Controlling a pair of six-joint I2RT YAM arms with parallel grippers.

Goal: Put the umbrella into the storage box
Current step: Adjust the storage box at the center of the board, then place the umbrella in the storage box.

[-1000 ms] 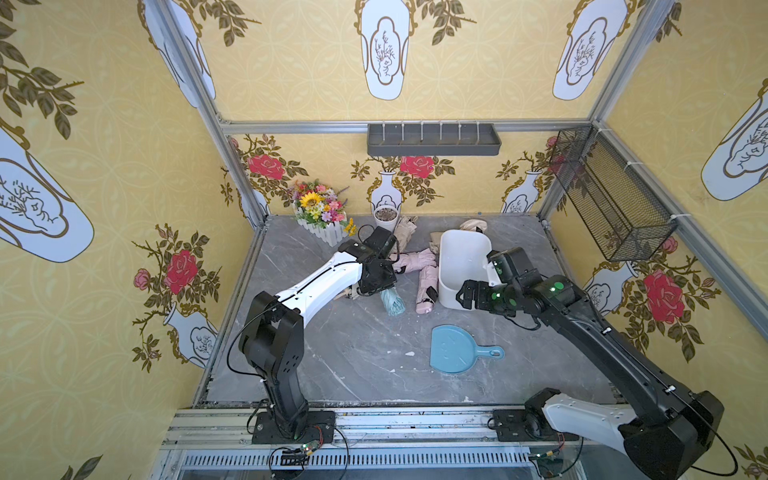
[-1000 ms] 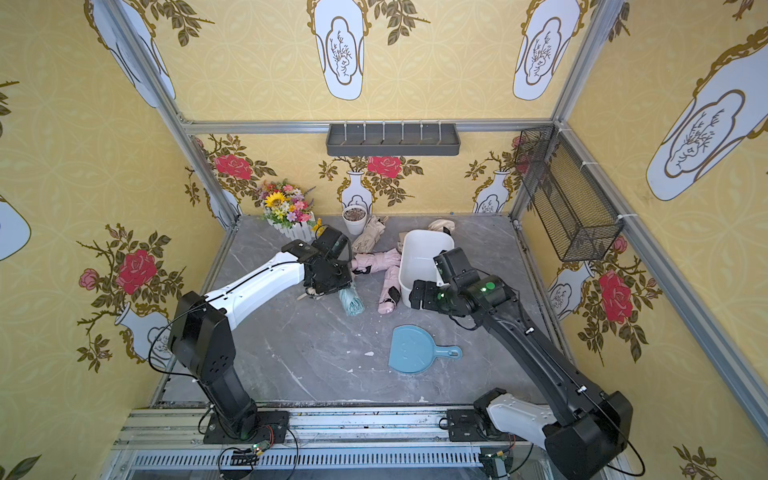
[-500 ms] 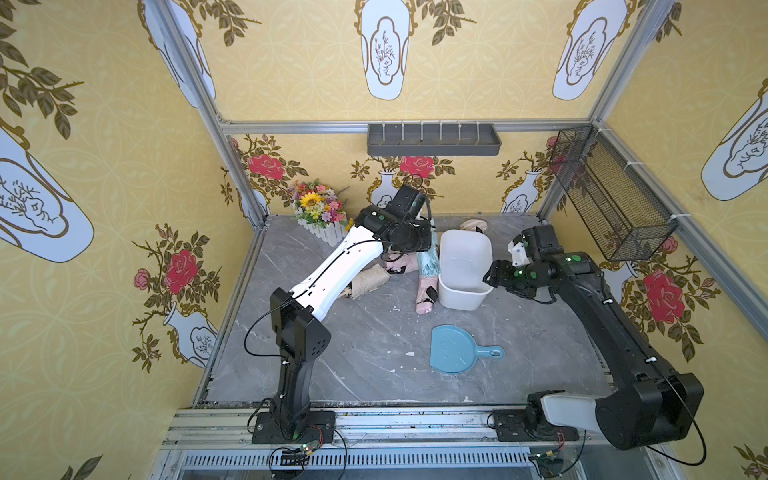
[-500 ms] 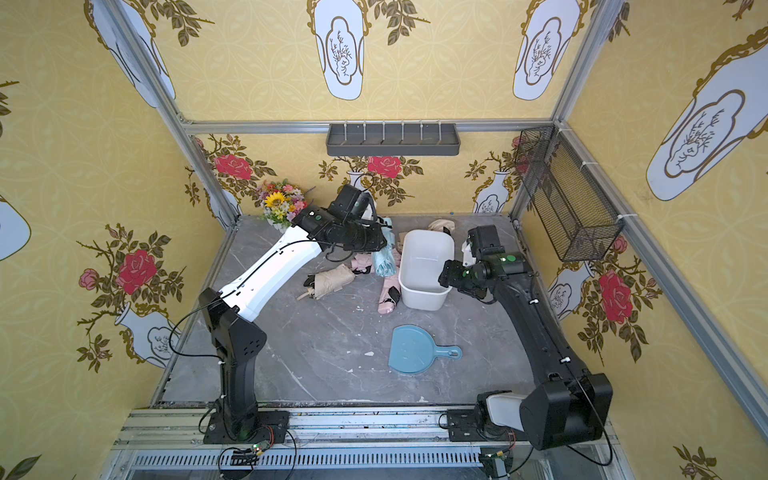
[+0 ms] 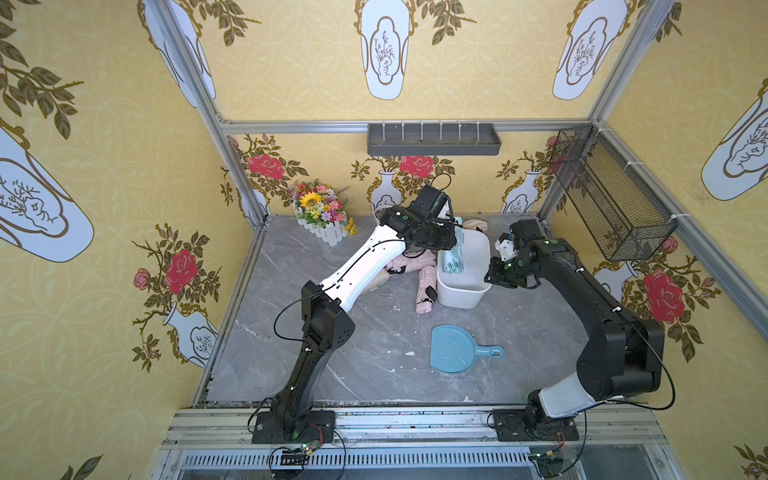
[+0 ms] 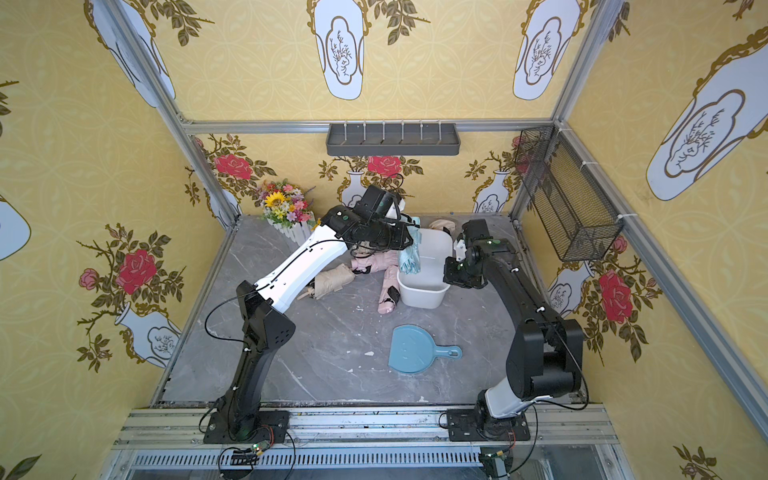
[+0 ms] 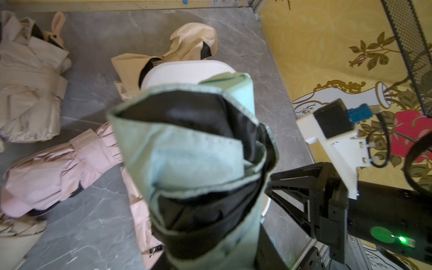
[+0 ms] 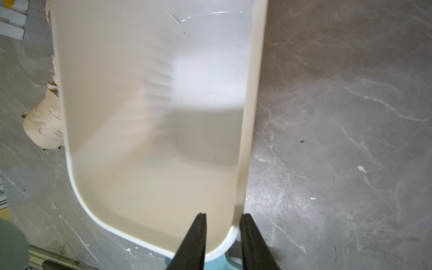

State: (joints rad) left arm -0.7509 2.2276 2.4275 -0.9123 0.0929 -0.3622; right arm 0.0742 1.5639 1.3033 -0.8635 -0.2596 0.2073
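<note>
Mint-green folded umbrella (image 5: 453,259) hangs in my left gripper (image 5: 451,243), jaws closed on it, long axis near upright, lower end over the storage box (image 5: 469,286) rim on the left-arm side. Right gripper (image 8: 222,236) pinches the box's side wall, closed on it. I judge lowering straight down comes next.

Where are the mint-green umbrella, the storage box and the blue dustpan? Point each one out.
mint-green umbrella (image 5: 452,259), top view, on its folded canopy.
storage box (image 5: 473,253), top view, on its bare inner wall.
blue dustpan (image 6: 409,349), top view, on its flat pan.
</note>
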